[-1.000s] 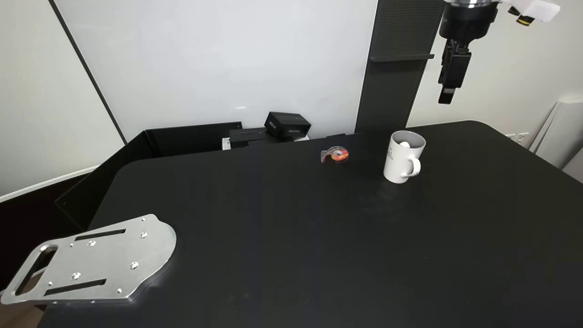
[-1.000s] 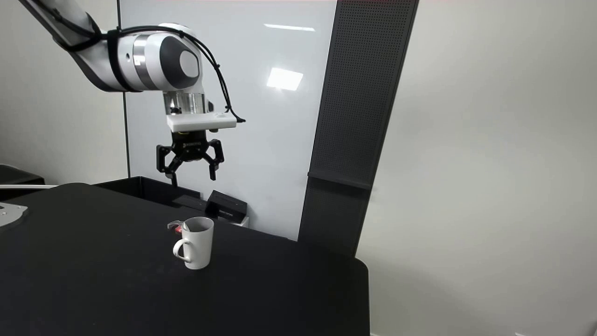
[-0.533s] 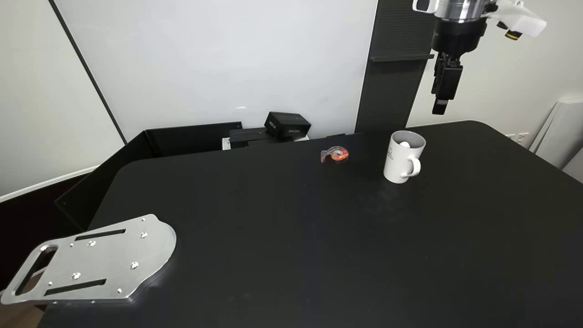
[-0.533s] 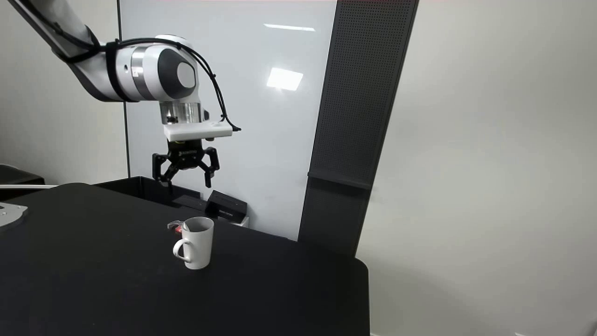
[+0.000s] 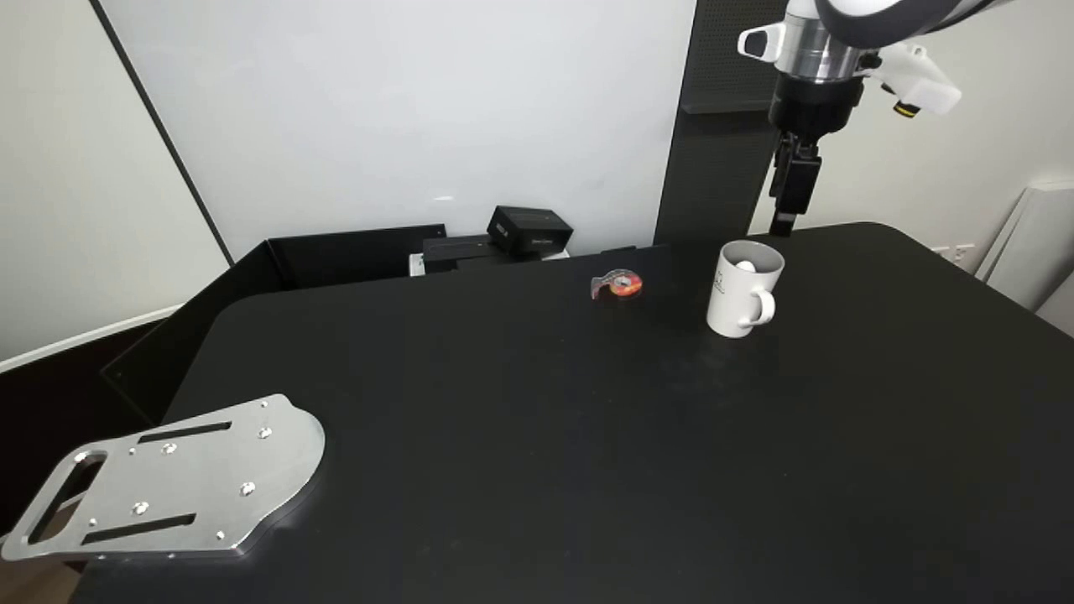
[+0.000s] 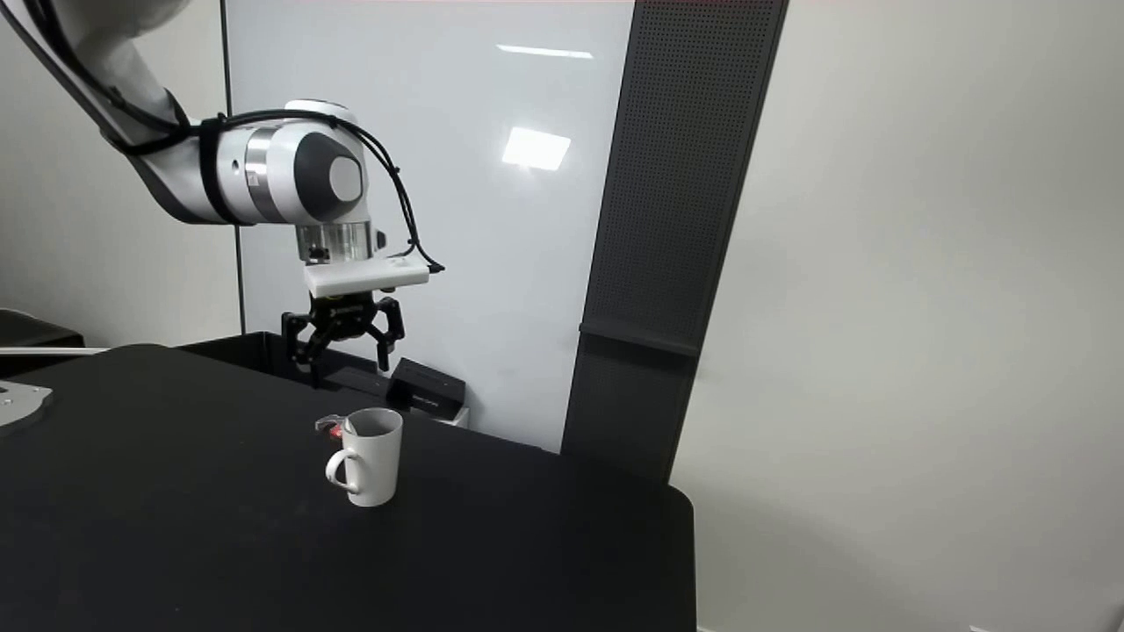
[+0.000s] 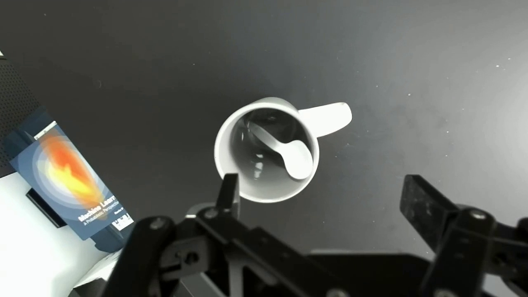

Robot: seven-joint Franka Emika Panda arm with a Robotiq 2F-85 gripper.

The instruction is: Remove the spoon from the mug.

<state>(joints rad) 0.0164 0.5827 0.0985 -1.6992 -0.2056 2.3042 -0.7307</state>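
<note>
A white mug [image 5: 728, 302] stands upright on the black table; it also shows in an exterior view [image 6: 378, 465] and the wrist view [image 7: 264, 190]. A small white spoon [image 7: 298, 161] leans inside it, oval bowl up near the rim on the handle side, slim stem slanting down into the mug. Only the top of its bowl shows in an exterior view [image 5: 745, 266]. My gripper [image 5: 782, 228] is open and empty above the mug, apart from it. Its fingers are wide apart [image 7: 321, 181]; the mug lies up and to the left between them in the wrist view.
A red tape dispenser [image 5: 624, 284] lies beside the mug. A grey metal plate [image 5: 201, 478] rests at the table's edge. Black boxes [image 5: 529, 231] stand behind the table. A book with an orange and blue cover [image 7: 68, 177] shows at the left of the wrist view.
My gripper has moved down and a little to the left in both exterior views, closer to the mug's rim. It stays open. The mug and spoon have not moved.
</note>
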